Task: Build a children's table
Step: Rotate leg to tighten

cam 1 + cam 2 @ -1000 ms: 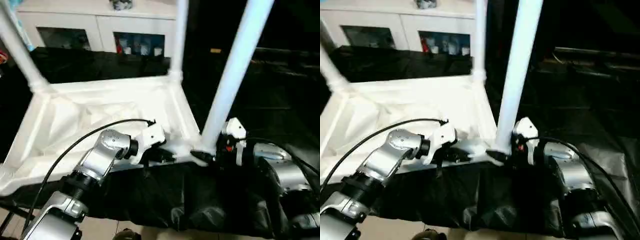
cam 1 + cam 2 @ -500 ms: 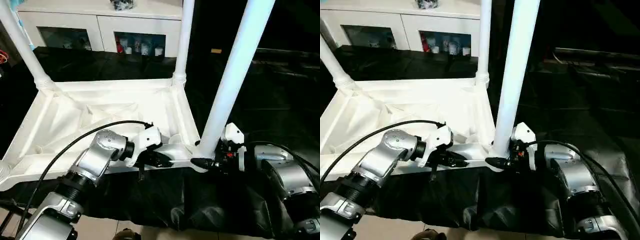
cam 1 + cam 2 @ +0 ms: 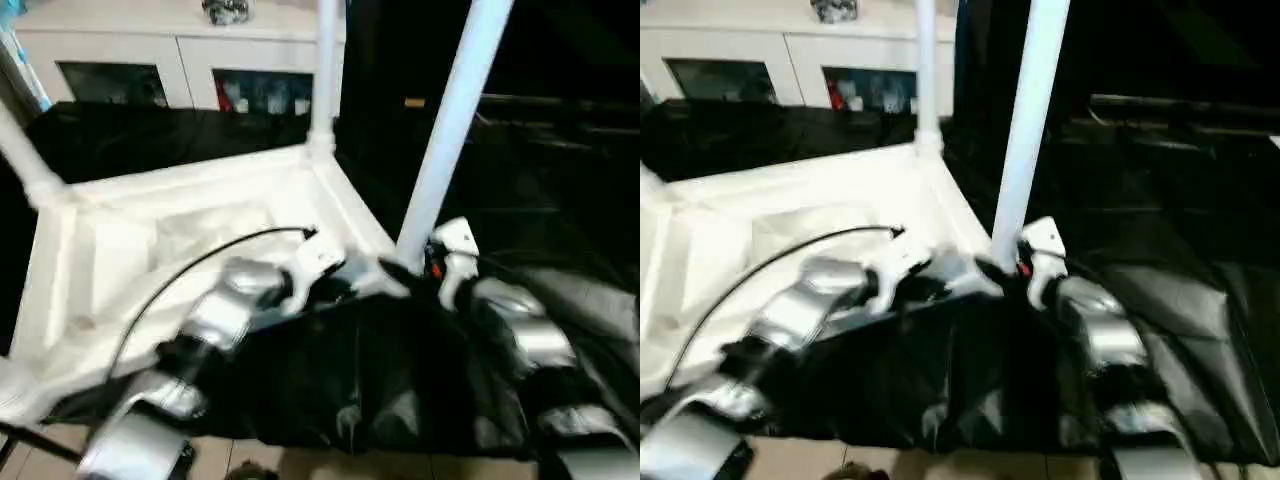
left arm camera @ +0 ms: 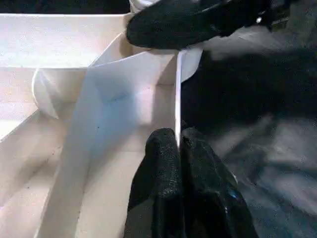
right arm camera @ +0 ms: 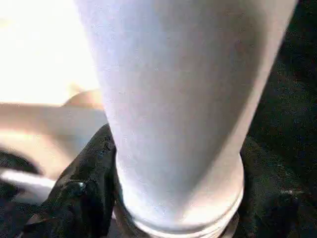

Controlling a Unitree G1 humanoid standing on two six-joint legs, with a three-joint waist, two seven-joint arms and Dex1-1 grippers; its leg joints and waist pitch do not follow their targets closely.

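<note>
The white table top lies upside down on a black cloth, its raised rim up. Three white legs stand in its corner sockets: the near right leg, the far right leg and a left leg. My left gripper is shut on the thin near rim, close to the near right corner. My right gripper is shut around the base of the near right leg, with a black finger on either side of it.
A black cloth covers the work surface and hangs over its front edge. A white cabinet with glass doors stands behind the table top. Dark surfaces lie to the right, and floor tiles show at the bottom.
The near right corner, held by both grippers, has moved away from me and the table top has swung with it. The view has shifted and blurred as well.
</note>
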